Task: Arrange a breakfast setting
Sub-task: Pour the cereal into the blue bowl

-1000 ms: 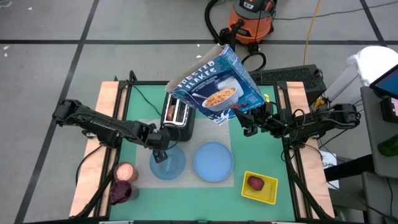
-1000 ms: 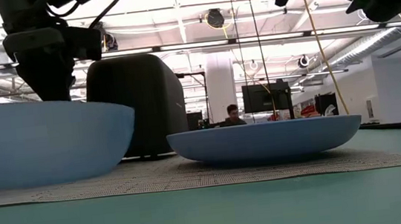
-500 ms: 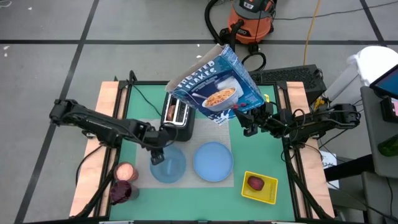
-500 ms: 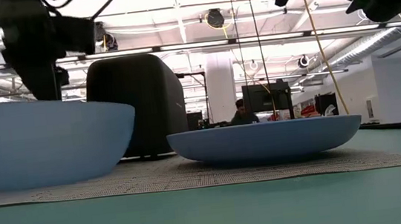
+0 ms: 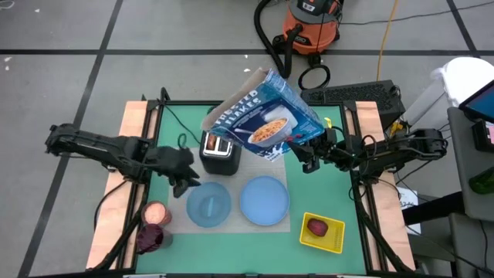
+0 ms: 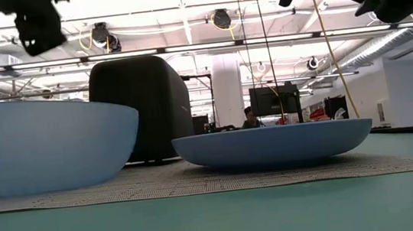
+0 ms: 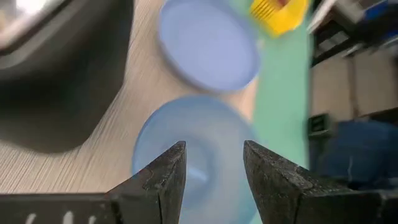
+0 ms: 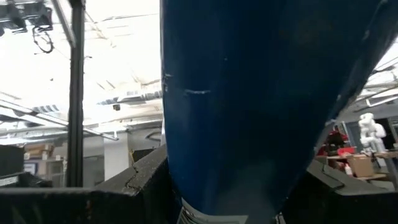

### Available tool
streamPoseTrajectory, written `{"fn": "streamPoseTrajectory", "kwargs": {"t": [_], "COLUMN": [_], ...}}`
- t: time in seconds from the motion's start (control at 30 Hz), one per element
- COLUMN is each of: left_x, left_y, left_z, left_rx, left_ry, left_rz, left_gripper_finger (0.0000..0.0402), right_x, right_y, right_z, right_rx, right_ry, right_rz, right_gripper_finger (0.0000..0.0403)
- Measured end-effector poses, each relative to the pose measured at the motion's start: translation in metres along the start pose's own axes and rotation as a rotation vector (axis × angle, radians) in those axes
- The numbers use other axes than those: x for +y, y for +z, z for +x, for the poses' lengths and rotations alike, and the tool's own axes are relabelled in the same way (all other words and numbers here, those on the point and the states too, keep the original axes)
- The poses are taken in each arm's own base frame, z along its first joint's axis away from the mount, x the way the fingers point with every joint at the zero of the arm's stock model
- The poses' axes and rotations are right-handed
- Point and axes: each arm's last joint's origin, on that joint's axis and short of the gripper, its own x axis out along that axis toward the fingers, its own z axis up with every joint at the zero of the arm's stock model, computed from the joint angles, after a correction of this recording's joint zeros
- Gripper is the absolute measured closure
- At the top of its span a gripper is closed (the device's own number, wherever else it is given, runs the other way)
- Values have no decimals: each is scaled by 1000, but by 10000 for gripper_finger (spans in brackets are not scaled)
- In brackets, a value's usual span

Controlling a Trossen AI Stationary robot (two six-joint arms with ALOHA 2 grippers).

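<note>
The light-blue bowl [image 5: 208,205] and the light-blue plate [image 5: 264,200] rest side by side on the grey mat [image 5: 231,225]. My left gripper [image 5: 182,167] hangs open and empty above the mat, left of the bowl; the bowl shows below its fingers in the left wrist view [image 7: 186,155]. My right gripper [image 5: 306,152] is shut on the blue cereal box [image 5: 266,116], high over the toaster and plate. A dark red fruit [image 5: 316,227] lies in the yellow tray [image 5: 333,240]. I cannot make out the spoon. My right gripper pinches the cereal box's lower end [image 5: 293,140] between its two fingers, coming level from the table's right side. In the right wrist view the box's dark blue wall [image 8: 236,112] fills the gap between the fingers. The box is lifted clear and tilted, its open flaps [image 5: 248,76] toward the far left.
The black-and-silver toaster [image 5: 220,146] stands on the mat's far edge behind the bowl. A round pinkish-brown item [image 5: 156,212] and a dark red item [image 5: 150,238] lie at the near left. A vacuum cleaner [image 5: 309,23] stands on the floor beyond the table.
My left gripper has risen from the bowl's far rim, moving only a little sideways. The cereal box has tipped and swung a little in my right gripper, which stays in place.
</note>
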Motion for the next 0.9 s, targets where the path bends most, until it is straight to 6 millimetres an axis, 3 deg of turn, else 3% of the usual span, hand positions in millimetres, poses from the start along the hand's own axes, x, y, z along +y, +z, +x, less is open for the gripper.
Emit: {"fn": "streamPoseTrajectory", "kwargs": {"t": [0.37,0.57,0.9], "left_x": [-9,-22,-24], "left_y": [23,42,53], "left_z": [-46,-60,-71], "left_rx": [-533,-801,-983], "left_ry": [-25,-85,-23], "left_rz": [5,102,165], "left_gripper_finger": [236,236,236], "right_x": [2,3,10], "right_y": [-6,-12,-22], "right_z": [0,-1,-3], "right_rx": [73,135,237], "right_ry": [69,98,131], "right_rz": [46,62,85], "right_gripper_finger": [181,181,181]}}
